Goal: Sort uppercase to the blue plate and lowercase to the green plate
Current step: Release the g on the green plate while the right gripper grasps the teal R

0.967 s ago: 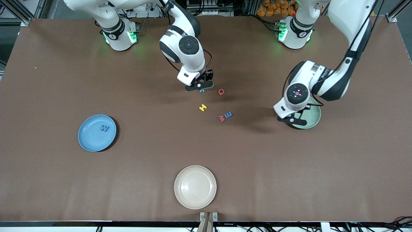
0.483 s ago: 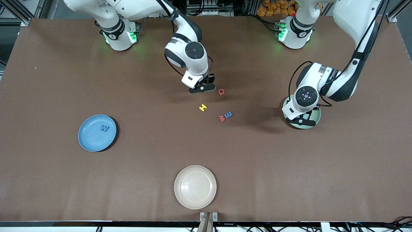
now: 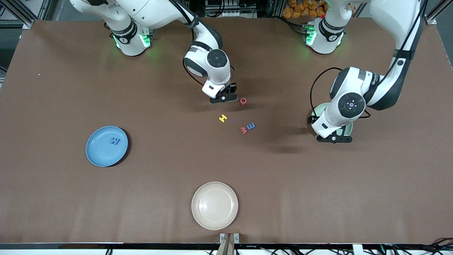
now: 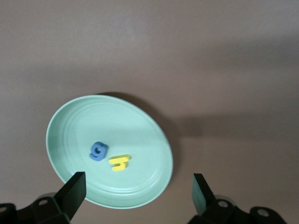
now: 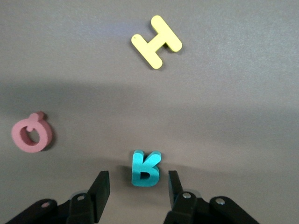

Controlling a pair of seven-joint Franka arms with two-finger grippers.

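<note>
Left gripper (image 4: 135, 191) is hanging spread above the green plate (image 4: 140, 126); right gripper (image 5: 135, 193) is straddling the teal R (image 5: 145, 168), jaws apart.

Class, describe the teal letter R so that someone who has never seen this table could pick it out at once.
Find the right gripper low over the table's middle. The teal R lies flat between its open fingers. It is the only teal letter; the red Q and yellow H lie loose nearby.
</note>
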